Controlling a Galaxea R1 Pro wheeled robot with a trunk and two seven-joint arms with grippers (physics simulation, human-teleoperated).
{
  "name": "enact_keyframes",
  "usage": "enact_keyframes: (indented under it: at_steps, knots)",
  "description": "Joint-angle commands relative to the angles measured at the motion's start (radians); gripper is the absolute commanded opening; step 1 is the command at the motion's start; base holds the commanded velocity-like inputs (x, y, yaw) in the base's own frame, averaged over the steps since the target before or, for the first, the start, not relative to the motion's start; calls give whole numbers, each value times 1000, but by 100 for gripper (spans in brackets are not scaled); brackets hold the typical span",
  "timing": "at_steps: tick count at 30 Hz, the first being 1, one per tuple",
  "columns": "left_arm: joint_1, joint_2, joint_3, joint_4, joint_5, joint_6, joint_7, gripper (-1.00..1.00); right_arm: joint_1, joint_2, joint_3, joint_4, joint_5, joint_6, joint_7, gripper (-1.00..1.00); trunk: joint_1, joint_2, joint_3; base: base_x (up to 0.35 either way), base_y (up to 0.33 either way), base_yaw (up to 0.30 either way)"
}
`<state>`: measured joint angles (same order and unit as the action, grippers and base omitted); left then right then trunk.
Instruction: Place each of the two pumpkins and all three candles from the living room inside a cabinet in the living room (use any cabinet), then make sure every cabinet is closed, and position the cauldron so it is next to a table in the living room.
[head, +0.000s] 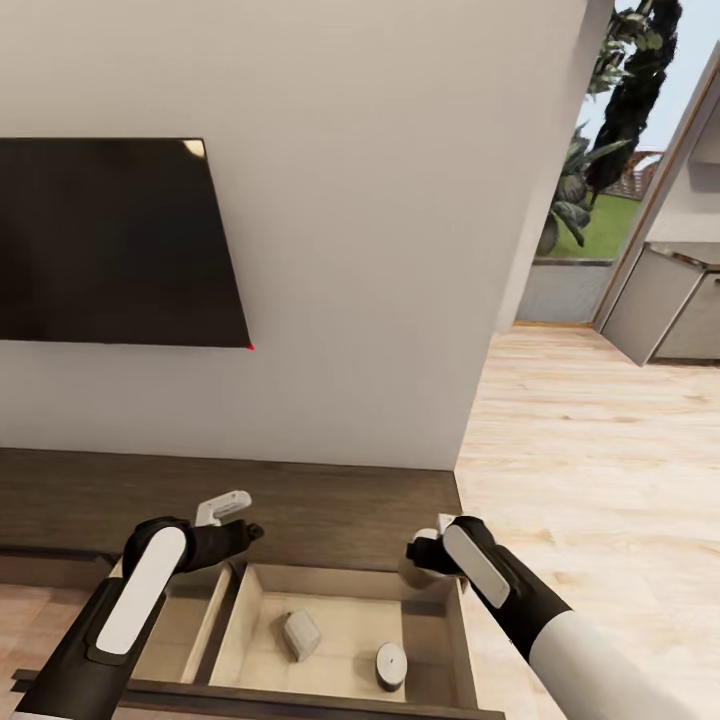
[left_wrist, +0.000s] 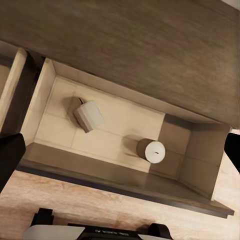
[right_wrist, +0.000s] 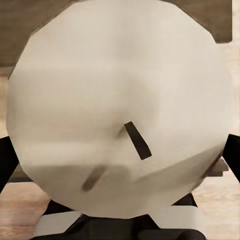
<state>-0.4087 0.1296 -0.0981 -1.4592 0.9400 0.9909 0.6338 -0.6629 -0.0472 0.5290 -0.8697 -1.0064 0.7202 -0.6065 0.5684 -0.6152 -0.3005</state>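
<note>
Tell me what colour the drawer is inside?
Pale beige wood drawer lining, best in the left wrist view.

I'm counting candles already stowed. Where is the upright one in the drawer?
In the head view the upright candle stands in the open drawer of the cabinet, near its front right corner, right of the toppled candle and below the right gripper.

The held candle (right_wrist: 120, 107) hides the right gripper's (head: 425, 560) fingertips and the drawer beneath; the left gripper's (head: 240, 530) fingers (left_wrist: 10, 160) run off-frame.
</note>
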Motion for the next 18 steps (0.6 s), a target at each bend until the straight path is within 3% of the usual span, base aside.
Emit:
enact_keyframes:
  at_steps: [1, 3, 10, 14, 18]
  knots:
    - [-1, 1, -2, -1, 10, 1, 10, 100, -1, 5, 5, -1, -8, 1, -11, -100, 4, -9, -5, 0, 0, 0]
    - [-1, 1, -2, -1, 18, 1, 10, 100, -1, 31, 5, 0, -8, 1, -13, -100, 12, -23, -11, 0, 0, 0]
    - [-1, 23, -2, -1, 103, 2, 12, 100, -1, 103, 19, 21, -8, -1, -57, -100, 39, -72, -33, 0, 0, 0]
    - [-1, 29, -2, -1, 110, 2, 12, 100, -1, 121, 65, 83, -9, -9, -61, -100, 54, -100, -46, 0, 0, 0]
    - [-1, 29, -3, -1, 111, 2, 12, 100, -1, 132, 78, 98, -9, -11, -61, -100, 69, -128, -58, 0, 0, 0]
